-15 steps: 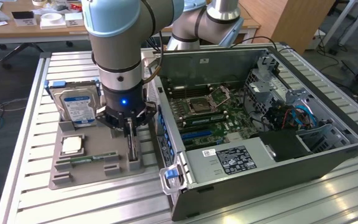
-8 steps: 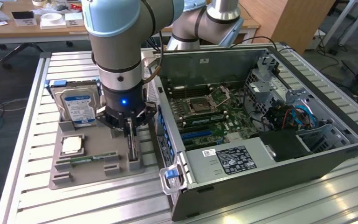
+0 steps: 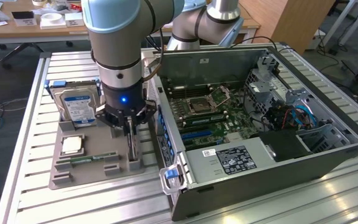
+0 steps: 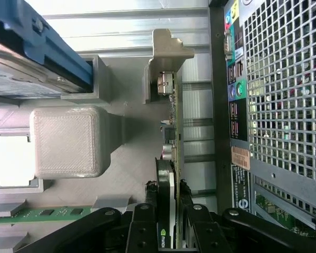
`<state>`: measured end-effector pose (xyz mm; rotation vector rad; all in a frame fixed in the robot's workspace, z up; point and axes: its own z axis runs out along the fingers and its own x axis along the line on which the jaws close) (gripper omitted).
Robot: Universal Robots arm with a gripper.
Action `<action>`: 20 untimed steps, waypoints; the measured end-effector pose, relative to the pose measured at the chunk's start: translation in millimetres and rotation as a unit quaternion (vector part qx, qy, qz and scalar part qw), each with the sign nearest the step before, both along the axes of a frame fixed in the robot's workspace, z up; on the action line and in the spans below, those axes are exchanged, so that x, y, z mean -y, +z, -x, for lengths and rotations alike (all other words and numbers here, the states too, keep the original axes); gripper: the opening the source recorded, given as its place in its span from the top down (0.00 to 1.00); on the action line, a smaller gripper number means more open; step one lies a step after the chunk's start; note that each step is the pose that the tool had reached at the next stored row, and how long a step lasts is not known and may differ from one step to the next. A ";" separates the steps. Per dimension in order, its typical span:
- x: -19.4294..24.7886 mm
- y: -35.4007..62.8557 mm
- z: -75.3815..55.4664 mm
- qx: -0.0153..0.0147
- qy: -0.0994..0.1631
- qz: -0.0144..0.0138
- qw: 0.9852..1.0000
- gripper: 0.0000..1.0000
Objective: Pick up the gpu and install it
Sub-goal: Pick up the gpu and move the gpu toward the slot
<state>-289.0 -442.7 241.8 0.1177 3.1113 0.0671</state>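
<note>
Nearest to us in the exterior view, a silvery slatted metal table fills the lower part of the frame. On it, at lower left, lies a flat grey plastic parts tray with raised holders. Along the tray's near side we see a slim narrow green memory stick, and just behind it a square silver processor chip.

At the tray's right side the gpu, a thin dark green circuit card, stands on edge in a grey slotted holder. The black gripper reaches straight down onto it from the grey and blue robot arm.

In the wrist view we look along the gpu edge-on. The gripper straddles it, and its black fingers appear pressed against both faces of the card. The card's far end sits in a grey upright slot post of the tray.

Behind the chip, a silver hard drive with a blue-white label leans upright in the tray.

To the exterior view's right, just beside the tray, lies an open dark grey computer case, showing a green motherboard and a silver power supply box. At the upper left, farthest away, stands a wooden desk.
</note>
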 end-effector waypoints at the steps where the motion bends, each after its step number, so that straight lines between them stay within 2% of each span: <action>1: 0.0 2.9 0.0 0.000 0.000 0.000 1.000 0.73; 13: 0.0 48.0 0.0 0.000 0.002 0.000 1.000 0.73; 20: 0.0 68.3 0.0 0.000 0.015 0.000 1.000 0.73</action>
